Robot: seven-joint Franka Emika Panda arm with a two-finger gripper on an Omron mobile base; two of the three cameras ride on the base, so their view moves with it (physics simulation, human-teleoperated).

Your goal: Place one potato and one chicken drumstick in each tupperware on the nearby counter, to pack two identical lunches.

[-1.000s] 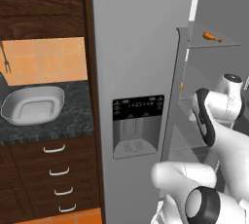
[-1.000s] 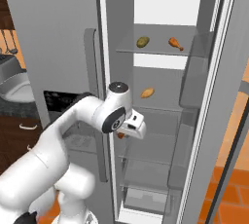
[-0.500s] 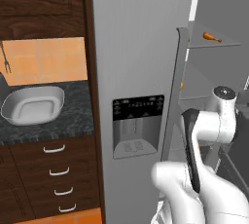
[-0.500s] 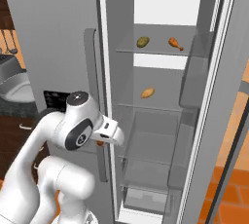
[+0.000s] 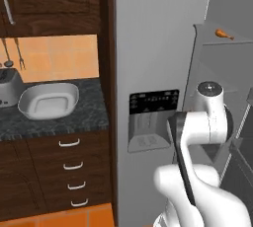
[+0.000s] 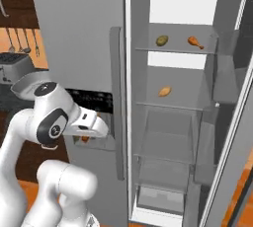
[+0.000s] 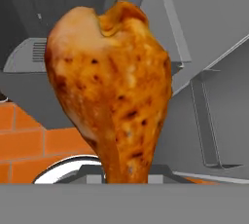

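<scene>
Between the fridge door and the open fridge compartment, the gripper (image 6: 89,134) hangs low in front of the grey dispenser panel (image 5: 147,124), its jaws closed on a chicken drumstick (image 7: 111,89) that looms large in the hand view, thick end up and bone end down between the fingers. From the right base view a bit of orange shows under the hand. A second chicken drumstick (image 6: 195,42) lies on the top shelf (image 6: 174,50) of the open fridge, just beside one potato (image 6: 161,40); another potato (image 6: 165,91) sits alone on the shelf below. That makes two drumsticks and two potatoes. Off to the left, one tupperware (image 5: 48,100) rests on the dark counter (image 5: 74,117), beside a silver toaster (image 5: 7,88). The closed fridge door (image 5: 153,58) stands between the arm and that counter. Utensils (image 5: 14,56) hang on the orange tile wall above.
</scene>
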